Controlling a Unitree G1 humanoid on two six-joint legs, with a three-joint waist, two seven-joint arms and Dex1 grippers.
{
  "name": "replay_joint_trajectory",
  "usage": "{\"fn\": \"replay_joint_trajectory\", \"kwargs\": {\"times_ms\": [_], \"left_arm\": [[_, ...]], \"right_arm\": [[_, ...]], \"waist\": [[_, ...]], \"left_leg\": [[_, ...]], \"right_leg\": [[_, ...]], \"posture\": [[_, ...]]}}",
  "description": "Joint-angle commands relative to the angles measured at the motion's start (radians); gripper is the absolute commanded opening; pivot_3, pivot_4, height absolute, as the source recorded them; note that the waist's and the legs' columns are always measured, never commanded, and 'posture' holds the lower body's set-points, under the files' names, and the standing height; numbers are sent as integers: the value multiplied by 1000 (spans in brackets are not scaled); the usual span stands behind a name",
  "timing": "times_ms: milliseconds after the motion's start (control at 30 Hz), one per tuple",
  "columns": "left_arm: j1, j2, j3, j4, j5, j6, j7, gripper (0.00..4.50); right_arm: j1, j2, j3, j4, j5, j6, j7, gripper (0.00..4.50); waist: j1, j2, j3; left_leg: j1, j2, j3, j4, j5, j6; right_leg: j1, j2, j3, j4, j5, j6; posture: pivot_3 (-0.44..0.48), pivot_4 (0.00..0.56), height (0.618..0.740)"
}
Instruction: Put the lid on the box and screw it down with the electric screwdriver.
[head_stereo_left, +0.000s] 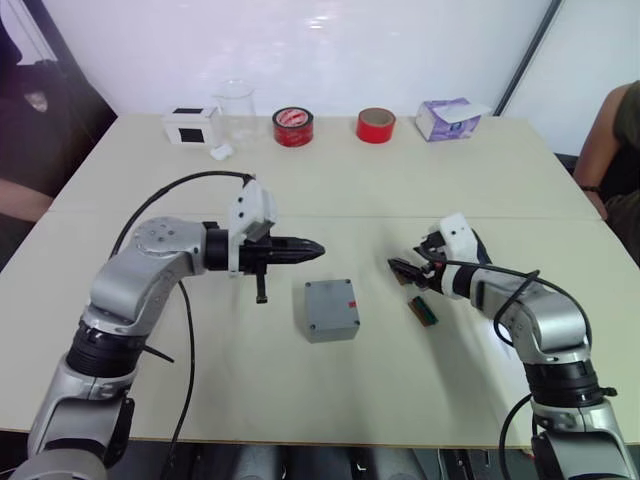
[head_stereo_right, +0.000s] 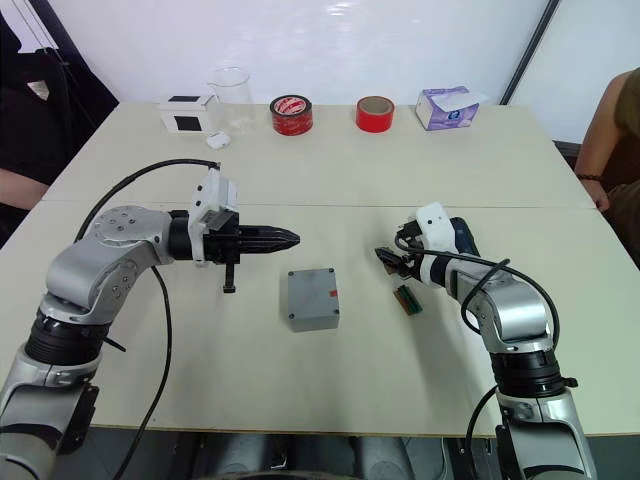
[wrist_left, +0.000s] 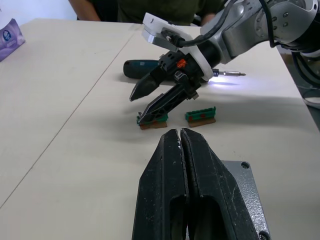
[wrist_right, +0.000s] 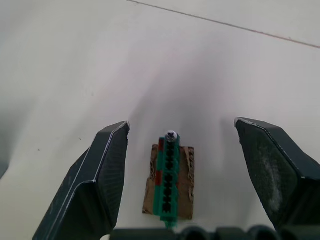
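Box (head_stereo_left: 331, 309) sits mid-table with the lid (head_stereo_left: 329, 301) already on it, red sticker on top, screw holes at the corners. It looks like a rigid, light shell that will slide if pushed sideways, so I'd press straight down.

My left gripper (head_stereo_left: 312, 250) is clenched and empty, hovering just above and beside the box.

My right gripper (wrist_right: 182, 132) is spread wide, empty, straddling a green screw strip (wrist_right: 168, 175) on cardboard with one screw head at its end. A second strip (wrist_left: 200, 114) lies beside it.

Screwdriver (wrist_left: 150, 67) lies behind my right wrist, tip light on. Smooth round barrel, could roll; I'd grab mid-body, away from the thin bit.
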Motion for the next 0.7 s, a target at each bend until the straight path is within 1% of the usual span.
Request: {"fn": "replay_joint_trajectory", "kwargs": {"times_ms": [33,267,333,367,400,467,500,600,700], "left_arm": [[-7,8,12,-35,-14,1,4,0],[-7,4,9,-34,-14,0,5,0],[-6,4,8,-34,-13,0,6,0],[-6,4,8,-35,-13,0,6,0],[-6,4,8,-35,-13,0,6,0],[-6,5,8,-35,-12,0,8,0],[-5,5,8,-36,-13,0,8,0],[-4,7,8,-37,-13,0,10,0],[-2,8,9,-38,-14,1,10,0]], "right_arm": [[-19,5,-10,-19,1,-11,1,3443],[-19,5,-11,-22,4,-9,5,3443],[-17,5,-9,-23,3,-9,5,2987],[-17,6,-9,-23,4,-9,5,2882],[-17,7,-8,-23,4,-8,6,2439],[-16,7,-7,-23,5,-7,6,1826],[-16,7,-7,-23,6,-5,7,1293],[-18,8,-5,-23,6,-6,10,33],[-24,7,-5,-29,9,3,10,33]], "waist": [[0,0,0],[1,0,0],[1,0,0],[0,0,0],[0,0,0],[0,0,0],[0,0,0],[0,0,0],[0,0,0]], "left_leg": [[0,0,0,0,0,0],[0,0,0,0,0,0],[0,0,0,0,0,0],[0,0,0,0,0,0],[0,0,0,0,0,0],[0,0,0,0,0,0],[0,0,0,0,0,0],[0,0,0,0,0,0],[0,0,0,0,0,0]], "right_leg": [[0,0,0,0,0,0],[0,0,0,0,0,0],[0,0,0,0,0,0],[0,0,0,0,0,0],[0,0,0,0,0,0],[0,0,0,0,0,0],[0,0,0,0,0,0],[0,0,0,0,0,0],[0,0,0,0,0,0]], "posture": [[0,150,740],[0,150,740],[0,150,740],[0,150,740],[0,150,740],[0,150,740],[0,150,740],[0,150,740],[0,150,740]]}}
